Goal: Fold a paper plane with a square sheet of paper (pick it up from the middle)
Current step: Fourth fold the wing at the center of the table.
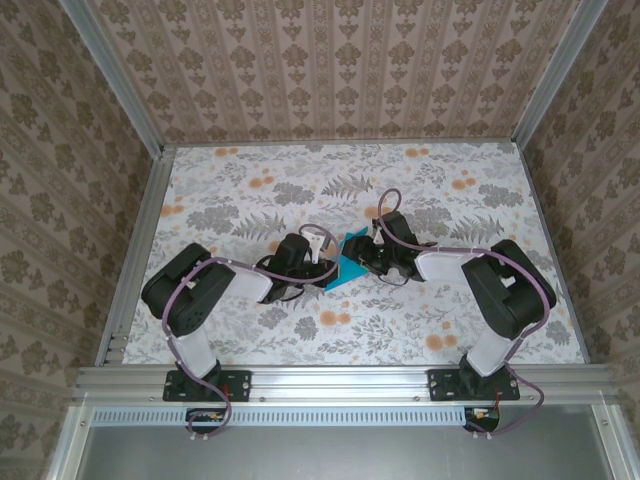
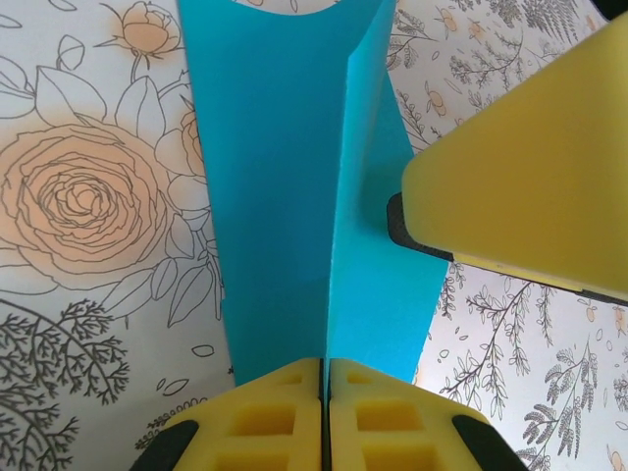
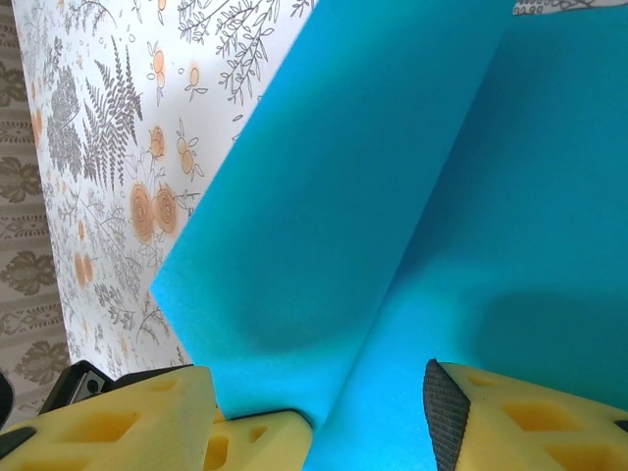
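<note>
Three damask walls [image 1: 330, 70] around floral tabletop [image 1: 250, 185], teal paper [image 1: 348, 268] central

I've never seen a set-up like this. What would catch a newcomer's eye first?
The bright teal-blue sheet of paper, creased and standing up at the middle of the flowered table, is the one solid colour among all the patterns. The left gripper pinches its fold between shut yellow fingers. The right gripper faces it with jaws open, the sheet running between them.
</note>
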You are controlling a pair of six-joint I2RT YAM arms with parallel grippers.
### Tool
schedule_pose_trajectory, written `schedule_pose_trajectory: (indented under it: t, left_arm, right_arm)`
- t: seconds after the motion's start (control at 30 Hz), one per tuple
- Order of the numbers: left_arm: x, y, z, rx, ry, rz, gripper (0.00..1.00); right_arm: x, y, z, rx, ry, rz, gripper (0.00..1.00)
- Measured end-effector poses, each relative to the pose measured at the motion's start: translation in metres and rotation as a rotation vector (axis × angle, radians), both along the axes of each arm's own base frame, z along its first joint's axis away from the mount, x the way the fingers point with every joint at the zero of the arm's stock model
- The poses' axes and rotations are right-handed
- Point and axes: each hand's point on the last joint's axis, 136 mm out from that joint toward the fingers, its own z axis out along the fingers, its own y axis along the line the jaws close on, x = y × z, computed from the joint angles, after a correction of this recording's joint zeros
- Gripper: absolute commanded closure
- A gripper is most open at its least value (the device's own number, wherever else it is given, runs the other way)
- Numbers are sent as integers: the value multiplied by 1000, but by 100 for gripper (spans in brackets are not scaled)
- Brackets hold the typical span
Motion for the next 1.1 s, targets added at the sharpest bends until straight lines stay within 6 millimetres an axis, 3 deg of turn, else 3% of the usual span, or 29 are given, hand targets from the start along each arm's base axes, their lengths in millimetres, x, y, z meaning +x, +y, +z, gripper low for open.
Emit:
schedule_pose_trajectory:
  t: [0.83,1.1]
  left_arm:
    - [-4,-4,-8,-13,89,9,91]
    - [-4,-5,-7,-23,100,7,84]
  right_arm:
    - [8,0,-13,-25,52,11,38]
    - [10,0,-16,-49,75,17,42]
